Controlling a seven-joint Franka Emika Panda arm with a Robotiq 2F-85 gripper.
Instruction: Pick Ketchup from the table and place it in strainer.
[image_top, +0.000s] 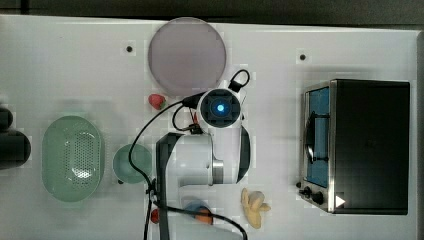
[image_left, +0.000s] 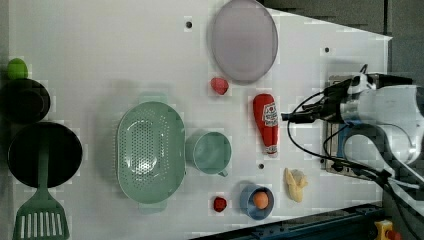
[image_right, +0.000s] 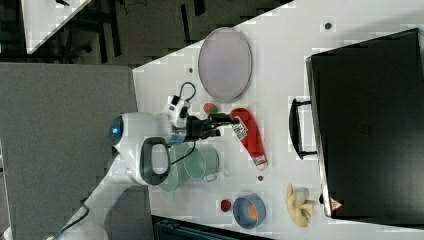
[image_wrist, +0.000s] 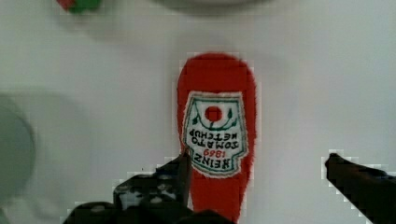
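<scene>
The Ketchup (image_left: 266, 122) is a slim red squeeze bottle with a white label, lying flat on the white table (image_left: 100, 50) between the green cup (image_left: 212, 152) and the oven. My gripper (image_wrist: 261, 172) is still well above the Ketchup (image_wrist: 215, 121), open, with one finger (image_wrist: 180, 175) at the bottle's edge and the other (image_wrist: 350, 175) well off to its side. Nothing is held. In the right view the gripper (image_right: 227, 120) overlaps the bottle's wide end (image_right: 250, 132). The pale green oval strainer (image_left: 150, 152) stands empty beyond the cup. In the top view my arm covers the bottle, and the strainer (image_top: 72, 157) lies at the top view's left.
A grey plate (image_left: 244, 40) and a strawberry (image_left: 219, 85) lie near the bottle's wide end. A blue bowl (image_left: 256, 201) holding an orange ball, a banana (image_left: 295, 184) and a small red fruit (image_left: 219, 203) sit by the table edge. A black oven (image_top: 365, 145) fills the top view's right. A black pan (image_left: 42, 152) and green spatula (image_left: 40, 217) lie past the strainer.
</scene>
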